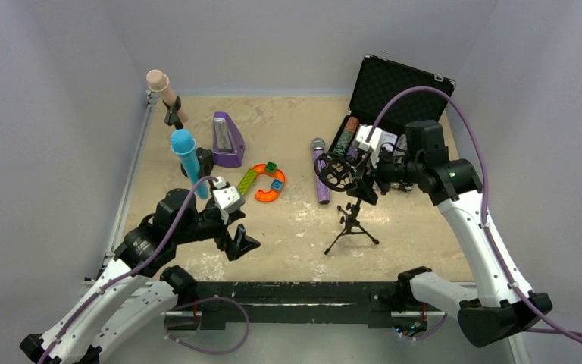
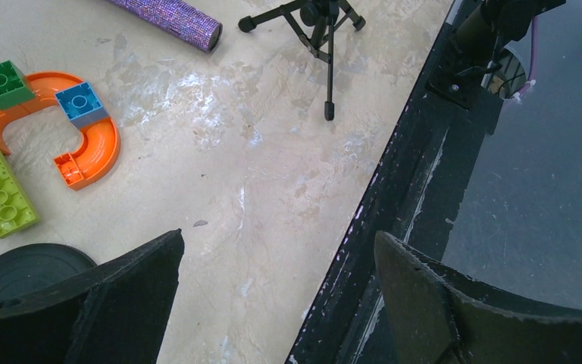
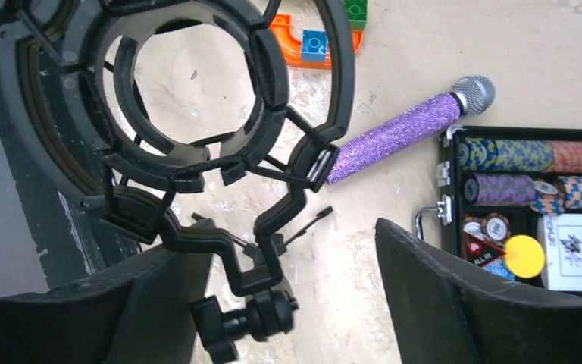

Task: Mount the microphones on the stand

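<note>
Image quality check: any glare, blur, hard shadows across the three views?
Top external: even soft light, only a faint shadow under the tripod stand, all sharp. Left wrist: left fingers near-black, little detail; table crisp. Right wrist: shock mount close-up, dark; purple microphone sharp, no glare.

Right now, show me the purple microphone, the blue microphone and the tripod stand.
purple microphone [image 3: 394, 136], right wrist view, middle of the glittery handle
blue microphone [image 1: 189, 165], top view, on the handle below the head
tripod stand [image 1: 349, 220], top view, hub where the legs meet
</note>
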`<action>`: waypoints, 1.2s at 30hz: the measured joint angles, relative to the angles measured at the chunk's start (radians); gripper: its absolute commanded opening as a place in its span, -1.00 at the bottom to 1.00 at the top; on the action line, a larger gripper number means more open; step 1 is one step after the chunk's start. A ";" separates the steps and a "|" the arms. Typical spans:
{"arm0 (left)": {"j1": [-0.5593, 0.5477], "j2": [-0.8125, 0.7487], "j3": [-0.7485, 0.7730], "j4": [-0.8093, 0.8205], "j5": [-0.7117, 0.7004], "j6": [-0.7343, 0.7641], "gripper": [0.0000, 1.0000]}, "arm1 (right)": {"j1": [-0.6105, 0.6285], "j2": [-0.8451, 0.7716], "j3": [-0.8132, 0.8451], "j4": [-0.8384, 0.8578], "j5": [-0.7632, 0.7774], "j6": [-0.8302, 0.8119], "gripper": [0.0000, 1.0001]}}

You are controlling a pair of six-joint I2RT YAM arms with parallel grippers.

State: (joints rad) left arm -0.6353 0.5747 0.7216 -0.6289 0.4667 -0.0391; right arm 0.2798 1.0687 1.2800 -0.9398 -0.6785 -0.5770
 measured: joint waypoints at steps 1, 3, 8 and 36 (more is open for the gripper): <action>0.000 0.000 0.000 0.000 0.000 0.000 0.99 | -0.005 -0.010 -0.002 -0.003 -0.002 0.000 0.78; 0.000 0.001 0.000 0.000 0.000 0.000 0.99 | -0.021 -0.035 -0.002 -0.009 -0.012 -0.003 0.87; 0.000 0.001 0.000 0.000 0.000 0.000 0.99 | -0.072 -0.099 -0.002 -0.028 -0.055 -0.021 0.94; 0.000 0.163 0.000 0.158 -0.064 -0.285 0.99 | -0.480 -0.322 -0.113 0.060 -0.194 0.036 0.97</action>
State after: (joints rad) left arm -0.6353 0.7380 0.7216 -0.4713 0.4026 -0.3244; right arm -0.2001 0.7467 1.1675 -0.8803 -0.8722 -0.5407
